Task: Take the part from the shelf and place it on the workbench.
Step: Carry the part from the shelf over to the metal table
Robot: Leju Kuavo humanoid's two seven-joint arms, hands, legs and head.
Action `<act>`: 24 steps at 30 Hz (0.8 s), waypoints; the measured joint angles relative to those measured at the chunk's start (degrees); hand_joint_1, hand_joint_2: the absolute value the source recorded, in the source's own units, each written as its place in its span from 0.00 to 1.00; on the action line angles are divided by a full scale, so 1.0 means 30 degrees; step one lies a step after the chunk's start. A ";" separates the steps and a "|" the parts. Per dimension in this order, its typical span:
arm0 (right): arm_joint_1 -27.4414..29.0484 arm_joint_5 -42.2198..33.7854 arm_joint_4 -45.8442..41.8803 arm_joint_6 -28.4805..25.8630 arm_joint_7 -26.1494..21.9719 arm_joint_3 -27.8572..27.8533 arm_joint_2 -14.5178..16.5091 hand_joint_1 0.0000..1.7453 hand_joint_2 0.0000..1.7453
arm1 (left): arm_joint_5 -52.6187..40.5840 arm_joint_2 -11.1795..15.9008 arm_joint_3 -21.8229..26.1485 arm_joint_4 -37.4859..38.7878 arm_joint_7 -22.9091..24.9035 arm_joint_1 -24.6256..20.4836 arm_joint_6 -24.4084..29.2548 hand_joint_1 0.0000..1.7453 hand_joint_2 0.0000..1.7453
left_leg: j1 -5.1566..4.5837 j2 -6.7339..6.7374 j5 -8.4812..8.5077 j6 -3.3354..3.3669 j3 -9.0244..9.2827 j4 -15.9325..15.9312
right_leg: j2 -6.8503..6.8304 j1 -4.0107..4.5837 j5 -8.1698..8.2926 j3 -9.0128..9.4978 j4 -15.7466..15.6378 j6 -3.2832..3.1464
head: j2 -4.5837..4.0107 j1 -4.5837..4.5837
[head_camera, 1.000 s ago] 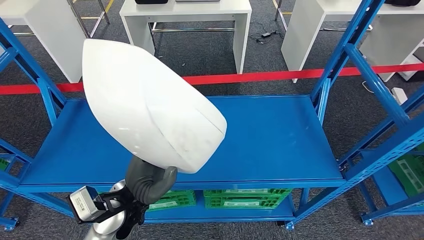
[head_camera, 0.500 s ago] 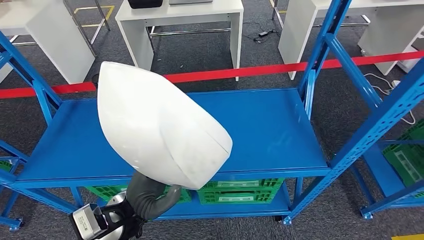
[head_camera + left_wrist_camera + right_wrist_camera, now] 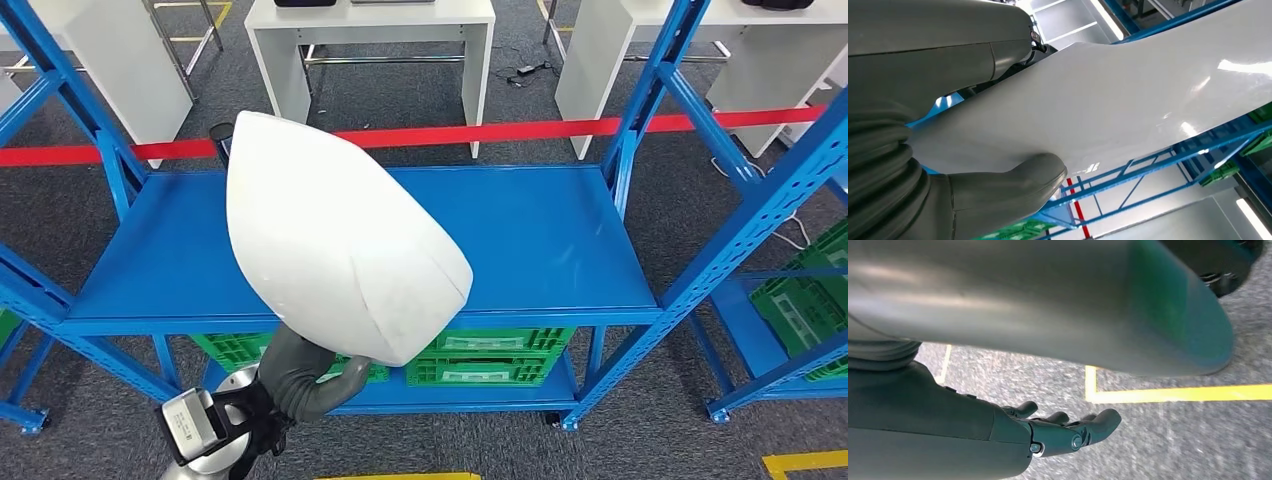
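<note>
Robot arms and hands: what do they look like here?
Left hand: grey ribbed cover, thick grey thumb; silver arm carries a small grey labelled box in black brackets. Right hand: smooth grey shell, dark jointed fingers with small round pins.

Large white curved part [image 3: 335, 250] (glossy shell), aloft before shelf [image 3: 540, 240]

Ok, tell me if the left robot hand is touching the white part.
Touching. The left wrist view shows the left robot hand with its thumb pressed against the white part.
</note>
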 joint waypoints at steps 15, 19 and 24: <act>0.0017 -0.1366 0.0000 -0.0344 0.0479 -0.1051 -0.0532 0.00 0.00 | 0.0189 -0.0018 -0.0694 0.1965 -0.0375 -0.1380 -0.0606 1.00 1.00 | 0.0016 0.0039 -0.0006 -0.0987 -0.2755 0.2142 | -0.0102 0.0066 0.0097 0.2978 -0.2055 -0.0933 | 0.0000 0.0087; 0.0040 -0.1913 0.0000 -0.0651 0.1281 -0.1487 -0.0585 0.00 0.00 | 0.0182 -0.0035 -0.0879 0.2175 -0.0264 -0.1546 -0.0672 1.00 1.00 | 0.0164 0.0035 -0.1923 -0.1260 -0.3339 0.5818 | -0.0120 0.0059 0.0894 0.1917 -0.2013 -0.0906 | 0.0000 -0.0046; 0.0154 -0.2297 -0.0005 -0.1189 0.2344 -0.2074 -0.0922 0.00 0.00 | 0.0175 -0.0353 -0.1166 0.2317 0.0064 -0.2194 -0.0971 1.00 1.00 | 0.0170 -0.0005 -0.0693 -0.1029 0.0568 0.0974 | -0.0122 0.0075 0.1787 0.0957 -0.1899 -0.0466 | 0.0000 -0.0098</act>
